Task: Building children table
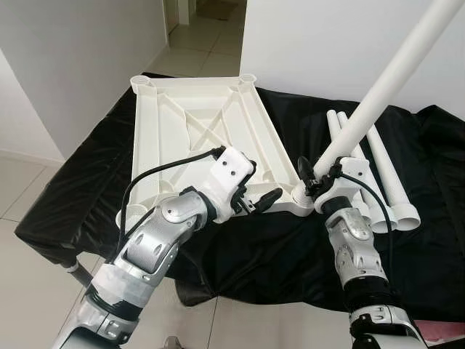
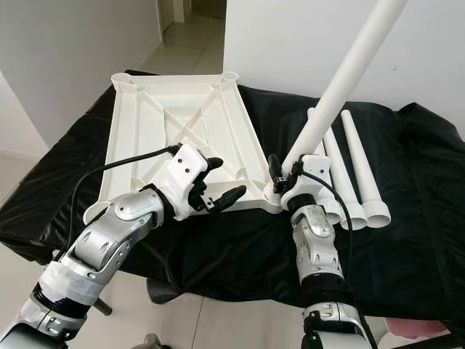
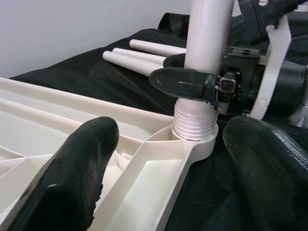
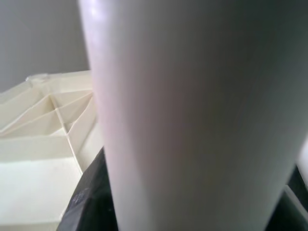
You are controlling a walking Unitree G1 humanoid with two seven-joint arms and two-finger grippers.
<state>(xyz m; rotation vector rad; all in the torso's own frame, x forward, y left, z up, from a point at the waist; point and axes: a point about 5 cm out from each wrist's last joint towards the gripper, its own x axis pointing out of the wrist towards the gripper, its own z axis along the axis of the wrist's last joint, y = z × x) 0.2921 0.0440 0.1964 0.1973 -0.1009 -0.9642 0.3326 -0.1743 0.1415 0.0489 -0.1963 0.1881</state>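
Observation:
A white plastic table top [image 1: 196, 123] lies upside down on a black cloth. My right gripper [image 1: 320, 178] is shut on a white leg tube [image 1: 378, 94], low on it. The tube slants up and to the right. Its ribbed end [image 3: 192, 120] sits in the near right corner socket [image 3: 195, 139]. My left gripper [image 1: 256, 187] is open just left of that corner, with its fingers [image 3: 62, 183] spread over the table top's near rim. In the right wrist view, the leg tube [image 4: 192, 115] is right up against the camera.
Three more white legs [image 1: 392, 182] lie side by side on the black cloth [image 1: 254, 254], right of the table top. A white wall stands behind, a doorway [image 1: 203, 29] opens at the far left, and tiled floor [image 1: 29, 291] lies to the left.

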